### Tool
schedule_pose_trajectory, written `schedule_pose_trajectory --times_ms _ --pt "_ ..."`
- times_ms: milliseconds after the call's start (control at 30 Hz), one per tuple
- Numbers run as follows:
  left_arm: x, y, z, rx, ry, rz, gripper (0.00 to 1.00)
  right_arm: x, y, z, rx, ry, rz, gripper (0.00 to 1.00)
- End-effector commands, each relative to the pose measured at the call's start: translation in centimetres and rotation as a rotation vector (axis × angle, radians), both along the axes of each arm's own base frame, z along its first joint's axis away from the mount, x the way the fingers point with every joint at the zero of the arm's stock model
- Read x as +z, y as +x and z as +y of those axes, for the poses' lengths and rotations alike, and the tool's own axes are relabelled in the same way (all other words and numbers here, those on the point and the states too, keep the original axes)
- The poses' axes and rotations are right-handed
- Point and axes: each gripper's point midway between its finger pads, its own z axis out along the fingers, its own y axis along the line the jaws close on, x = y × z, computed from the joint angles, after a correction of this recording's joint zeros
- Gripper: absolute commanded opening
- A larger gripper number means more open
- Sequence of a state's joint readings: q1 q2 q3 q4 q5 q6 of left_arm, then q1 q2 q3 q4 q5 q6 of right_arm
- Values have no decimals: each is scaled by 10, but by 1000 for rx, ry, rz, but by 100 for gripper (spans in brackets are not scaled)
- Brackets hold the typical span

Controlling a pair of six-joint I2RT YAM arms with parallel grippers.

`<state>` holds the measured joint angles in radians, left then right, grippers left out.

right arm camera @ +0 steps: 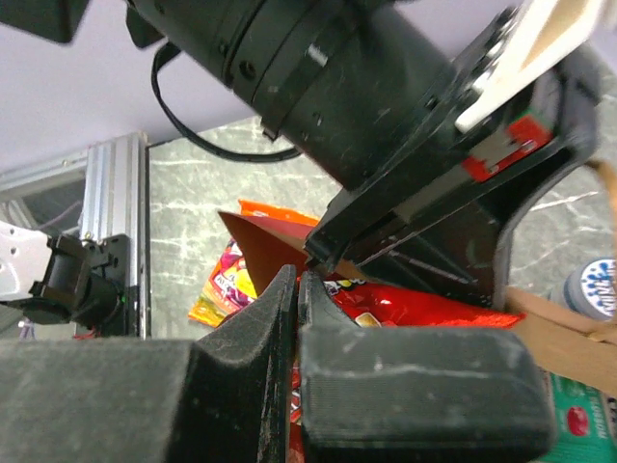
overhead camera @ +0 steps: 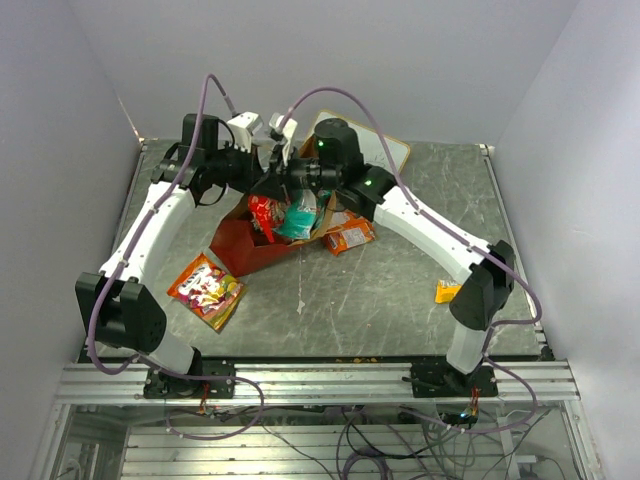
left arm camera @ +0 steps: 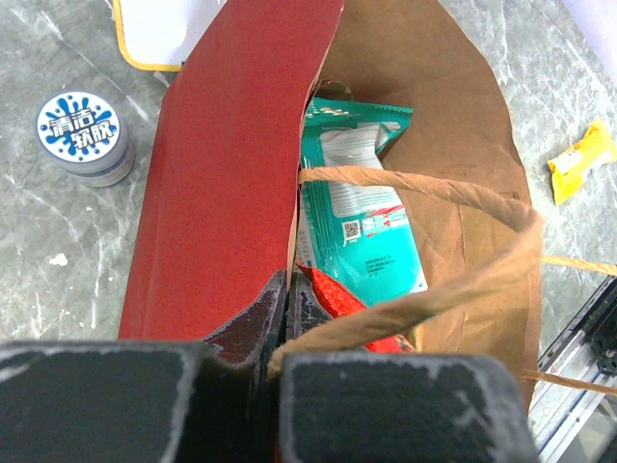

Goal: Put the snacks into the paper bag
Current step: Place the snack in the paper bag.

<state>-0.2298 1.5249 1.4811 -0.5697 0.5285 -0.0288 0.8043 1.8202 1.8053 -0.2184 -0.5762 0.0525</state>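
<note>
left gripper (left arm camera: 285,309) is pinching the red wall of the paper bag (left arm camera: 222,174), jaws pressed together. right gripper (right arm camera: 297,299), also closed, is crowding the bag's mouth; i cannot tell whether it is gripping anything. teal packet (left arm camera: 362,212) is lying inside the bag. round tin (left arm camera: 85,135) and white board (left arm camera: 159,29) are sitting beside the bag, with the yellow bar (left arm camera: 581,159) lying well apart from it.

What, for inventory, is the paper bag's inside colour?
Brown; the paper bag shows best in left wrist view.

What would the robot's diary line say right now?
left claw: shut on paper bag rim | right claw: shut, grip unclear | inside: teal packet | outside: yellow bar, front-left orange packet
</note>
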Motion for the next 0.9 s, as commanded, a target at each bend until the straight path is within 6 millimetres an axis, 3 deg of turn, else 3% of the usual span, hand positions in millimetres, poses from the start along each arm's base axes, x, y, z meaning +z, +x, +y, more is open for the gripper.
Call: schedule_pose_trajectory --times_ms 0,267,500,600,733,867 --pt "11 4 -2 -7 -52 6 7 -13 2 10 13 -13 -33 0" --pt "9 6 1 -7 -70 14 7 -53 16 11 -50 -88 -16 0" --pt "8 6 2 -10 -75 15 7 -75 2 29 -5 -153 -30 0" --pt "8 7 4 -6 -75 13 7 -87 5 29 -12 -192 -43 0" --pt "8 7 5 -6 -79 11 7 -98 12 24 -26 -251 -71 12" --pt "6 7 5 -9 -80 13 7 -88 12 21 -26 -255 -100 21"
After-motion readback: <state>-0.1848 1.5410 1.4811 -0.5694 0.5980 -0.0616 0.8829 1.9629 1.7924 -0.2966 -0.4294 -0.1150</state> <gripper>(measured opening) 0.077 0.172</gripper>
